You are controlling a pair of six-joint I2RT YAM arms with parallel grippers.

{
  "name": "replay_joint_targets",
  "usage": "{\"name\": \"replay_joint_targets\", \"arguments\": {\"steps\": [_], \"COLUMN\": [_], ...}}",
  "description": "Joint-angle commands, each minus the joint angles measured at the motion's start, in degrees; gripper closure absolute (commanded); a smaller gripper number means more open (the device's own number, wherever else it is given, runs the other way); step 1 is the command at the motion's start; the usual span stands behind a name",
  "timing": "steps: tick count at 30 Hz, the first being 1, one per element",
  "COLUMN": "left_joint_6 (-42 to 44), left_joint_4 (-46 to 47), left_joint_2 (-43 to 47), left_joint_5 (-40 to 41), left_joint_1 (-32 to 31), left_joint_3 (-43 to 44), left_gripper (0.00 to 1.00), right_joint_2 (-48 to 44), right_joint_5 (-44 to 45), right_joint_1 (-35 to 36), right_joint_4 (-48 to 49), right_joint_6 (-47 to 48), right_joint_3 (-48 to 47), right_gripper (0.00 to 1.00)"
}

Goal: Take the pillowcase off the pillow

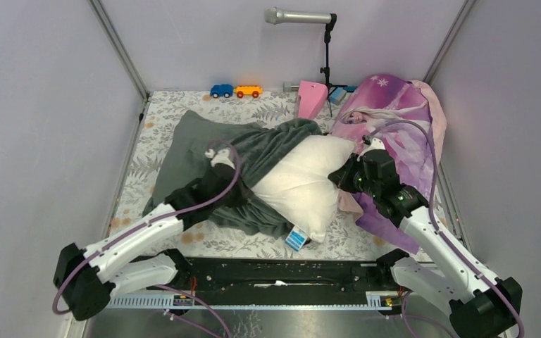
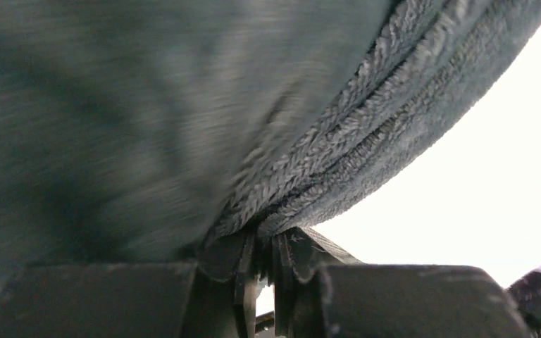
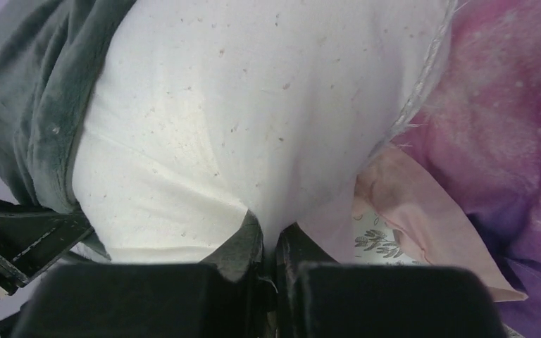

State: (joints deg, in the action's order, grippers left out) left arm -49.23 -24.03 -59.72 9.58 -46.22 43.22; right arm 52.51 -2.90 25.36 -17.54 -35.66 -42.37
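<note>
The dark grey-green fleecy pillowcase (image 1: 218, 144) lies in the middle of the table, bunched back over the far and left part of the white pillow (image 1: 299, 179), whose right half sticks out bare. My left gripper (image 1: 234, 191) sits at the pillowcase's open hem, and the left wrist view shows it shut on folded layers of pillowcase (image 2: 338, 169) hem. My right gripper (image 1: 339, 177) is at the pillow's right edge, shut on a pinch of white pillow (image 3: 253, 113) cloth. The pillowcase (image 3: 32, 105) edge shows at the left of the right wrist view.
A purple-pink princess-print fabric (image 1: 401, 127) lies heaped on the right under my right arm. Toy cars (image 1: 236, 91) stand at the back edge beside a pink object (image 1: 311, 98) and a microphone stand (image 1: 326, 63). A small blue box (image 1: 296, 239) lies by the pillow's near corner.
</note>
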Motion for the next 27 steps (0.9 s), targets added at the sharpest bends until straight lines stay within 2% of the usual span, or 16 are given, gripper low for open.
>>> {"name": "replay_joint_targets", "arguments": {"steps": [1,3,7,10,11,13,15,16,19,20,22,27], "left_joint_6": [2.9,0.5,-5.4,-4.4,-2.8,0.3,2.4,2.9,2.8,2.8,3.2,3.9], "left_joint_4": [-11.3,-14.3,-18.1,-16.5,-13.6,-8.3,-2.9,-0.7,1.8,2.0,2.6,6.0], "left_joint_2": [6.2,8.5,12.5,16.4,17.5,19.1,19.5,19.1,15.5,13.8,10.3,5.2], "left_joint_5": [12.3,16.2,25.3,25.4,23.8,18.6,11.9,9.3,3.9,2.8,0.7,-3.3], "left_joint_1": [9.3,12.0,12.6,12.7,12.6,12.7,12.7,12.7,12.7,12.6,12.7,12.7], "left_joint_3": [-3.9,-4.5,-4.7,-5.9,-6.6,-8.4,-10.3,-11.1,-11.8,-11.7,-11.6,-12.0], "left_gripper": [0.92,0.94,0.98,1.00,1.00,1.00,1.00,0.99,0.98,0.98,0.98,0.99], "right_joint_2": [-5.3,-7.1,-8.0,-7.4,-7.2,-6.4,-5.5,-5.2,-5.0,-5.6,-7.2,-5.6], "right_joint_5": [18.9,21.7,23.5,19.5,16.0,9.1,4.7,3.8,3.3,3.6,3.2,-5.3], "right_joint_1": [-1.3,-1.4,-1.4,-1.4,-1.4,-1.4,-1.4,-1.4,-1.4,-1.4,-1.4,-1.3], "right_joint_4": [-5.6,-5.6,-5.4,-3.0,-0.8,2.3,3.8,4.2,4.1,4.0,5.0,6.1], "right_joint_6": [-0.3,-0.8,-1.7,0.7,2.7,5.3,5.8,5.6,5.3,5.0,5.1,7.2], "right_joint_3": [-2.2,-2.4,-3.0,-2.9,-2.5,-1.5,-1.2,-1.2,-2.4,-2.8,-3.1,-6.2], "right_gripper": [1.00,1.00,1.00,1.00,0.96,0.74,0.38,0.26,0.05,0.01,0.00,0.00]}}
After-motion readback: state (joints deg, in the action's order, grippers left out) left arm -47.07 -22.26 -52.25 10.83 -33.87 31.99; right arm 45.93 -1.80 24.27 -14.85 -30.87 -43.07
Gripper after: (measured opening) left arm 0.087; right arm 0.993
